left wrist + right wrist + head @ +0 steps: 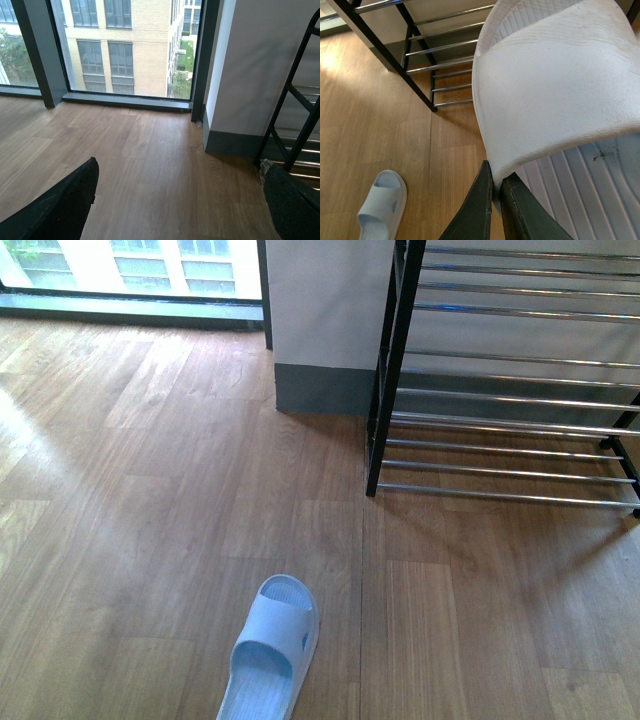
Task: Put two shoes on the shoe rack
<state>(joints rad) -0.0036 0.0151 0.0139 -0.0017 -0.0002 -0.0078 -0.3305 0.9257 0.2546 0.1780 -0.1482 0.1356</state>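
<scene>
Carrying the held slipper [555, 85] to the shoe rack [385, 52] calls for a level approach. The right gripper [496, 175], at bottom centre of the right wrist view, has its jaws pinched almost together on the strap's edge. That thin hold could let the shoe swing, so I would settle the sole flat across two chrome bars before letting go. The other slipper [268, 655] lies at bottom centre of the front view, well apart from the rack at upper right. The left gripper [178, 167] is spread wide and holds nothing. The floor [150, 490] is smooth wood-look plank. A tall window [125, 45] fills the upper left of the left wrist view, beside a pale wall [250, 65].
</scene>
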